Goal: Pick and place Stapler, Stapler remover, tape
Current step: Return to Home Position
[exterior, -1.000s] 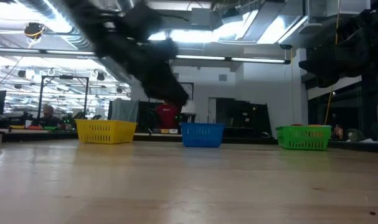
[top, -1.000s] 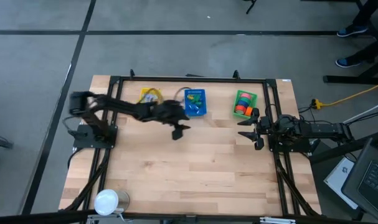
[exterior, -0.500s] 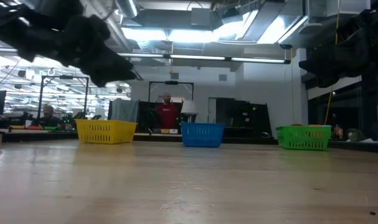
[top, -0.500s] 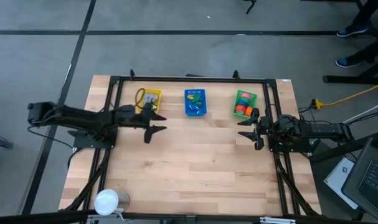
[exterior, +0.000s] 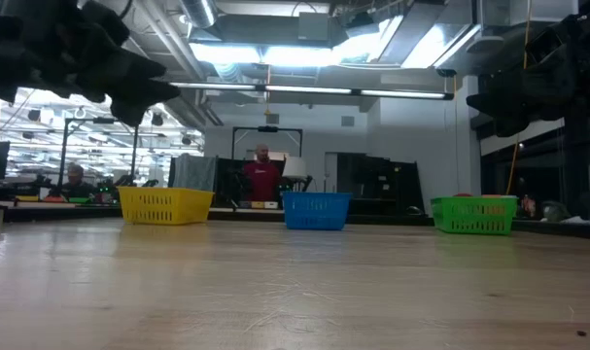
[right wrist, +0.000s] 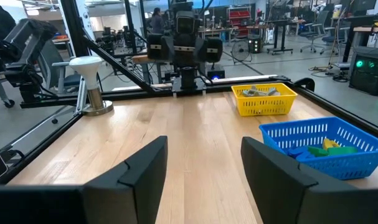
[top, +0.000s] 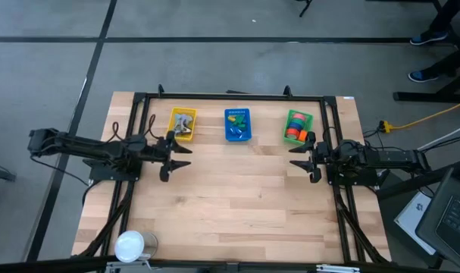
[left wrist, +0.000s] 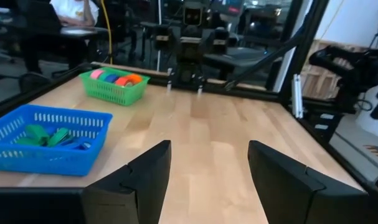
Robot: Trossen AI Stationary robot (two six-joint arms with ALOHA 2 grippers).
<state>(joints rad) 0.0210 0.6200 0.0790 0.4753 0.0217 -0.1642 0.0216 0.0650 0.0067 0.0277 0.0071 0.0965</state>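
Three small baskets stand along the table's far edge. The yellow basket [top: 183,123] holds grey metal pieces. The blue basket [top: 238,125] holds small green and blue pieces [left wrist: 48,135]. The green basket [top: 296,127] holds the round tape rolls [left wrist: 114,78] in orange, red, green and pink. My left gripper [top: 172,156] is open and empty, above the table's left side, near the yellow basket. My right gripper [top: 303,158] is open and empty, at the table's right side, near the green basket.
A black metal frame [top: 230,96] runs round the table. A white round stand [top: 130,246] sits at the near left corner. Bare wood [top: 237,205] lies between the two grippers. People show in the room beyond the table, in the low view [exterior: 261,175].
My left gripper has drawn back from the blue basket toward the table's left edge, passing the yellow basket, and now hovers near that basket. It stays open and empty. My right arm has kept still.
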